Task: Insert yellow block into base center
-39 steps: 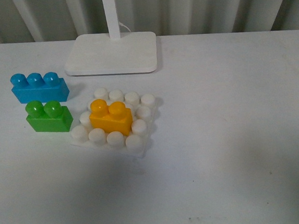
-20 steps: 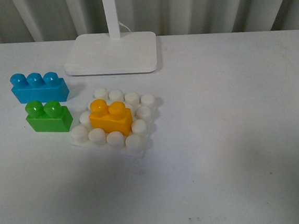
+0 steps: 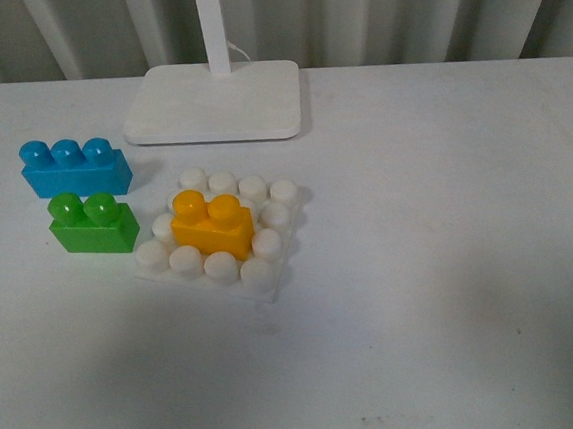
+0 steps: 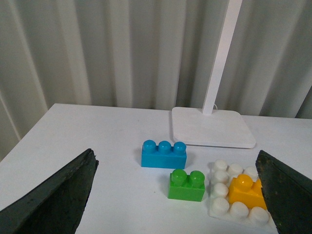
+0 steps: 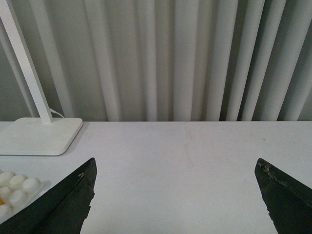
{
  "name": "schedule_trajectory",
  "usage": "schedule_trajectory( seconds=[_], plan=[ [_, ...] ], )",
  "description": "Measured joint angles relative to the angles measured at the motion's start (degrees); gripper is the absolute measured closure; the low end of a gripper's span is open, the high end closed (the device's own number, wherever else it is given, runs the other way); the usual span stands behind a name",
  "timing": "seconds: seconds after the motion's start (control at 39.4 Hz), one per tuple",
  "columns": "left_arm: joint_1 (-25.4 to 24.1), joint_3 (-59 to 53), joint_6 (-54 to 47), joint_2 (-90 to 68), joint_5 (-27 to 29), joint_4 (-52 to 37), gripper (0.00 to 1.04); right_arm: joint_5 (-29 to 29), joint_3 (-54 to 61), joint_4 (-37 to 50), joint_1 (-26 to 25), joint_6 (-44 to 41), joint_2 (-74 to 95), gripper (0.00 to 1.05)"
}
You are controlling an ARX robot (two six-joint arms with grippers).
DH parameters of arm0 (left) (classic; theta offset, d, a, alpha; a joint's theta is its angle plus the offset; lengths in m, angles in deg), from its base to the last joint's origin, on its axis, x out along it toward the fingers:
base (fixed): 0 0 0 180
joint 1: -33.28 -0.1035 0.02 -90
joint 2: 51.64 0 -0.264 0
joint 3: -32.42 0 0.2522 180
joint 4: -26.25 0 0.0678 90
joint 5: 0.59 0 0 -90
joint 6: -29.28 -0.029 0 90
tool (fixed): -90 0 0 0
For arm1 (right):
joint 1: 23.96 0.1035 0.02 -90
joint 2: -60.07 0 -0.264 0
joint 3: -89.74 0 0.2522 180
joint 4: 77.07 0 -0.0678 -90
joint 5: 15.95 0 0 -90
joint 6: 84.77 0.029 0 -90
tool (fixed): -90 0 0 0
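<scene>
White table (image 3: 451, 260) before pleated grey curtain (image 5: 170, 58). Left gripper (image 4: 178, 195) and right gripper (image 5: 175, 200): fingers spread wide, empty, raised above table. Yellow block (image 3: 212, 224) seated upright on centre studs of base (image 3: 257, 275). Green brick (image 3: 93, 223) just left of base; blue brick (image 3: 74, 168) behind green; lamp foot (image 3: 214, 102) beyond.

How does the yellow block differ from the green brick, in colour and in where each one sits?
The yellow block is yellow-orange, while the green brick is green. The yellow block sits on the base, ringed by its white studs; the green brick stands on the bare table, beside the base. The green brick lies square to the table edge, the yellow block slightly turned. Both have two round studs and look similar in size.
</scene>
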Motion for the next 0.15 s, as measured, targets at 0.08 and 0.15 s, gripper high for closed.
schedule_trajectory(
  seconds=[0.08, 0.15],
  plan=[
    [0.0, 0.0, 0.0, 0.0, 0.0, 0.0, 0.06, 0.0, 0.0, 0.0, 0.0, 0.0, 0.0, 0.09],
    [0.0, 0.0, 0.0, 0.0, 0.0, 0.0, 0.06, 0.0, 0.0, 0.0, 0.0, 0.0, 0.0, 0.09]
  ],
)
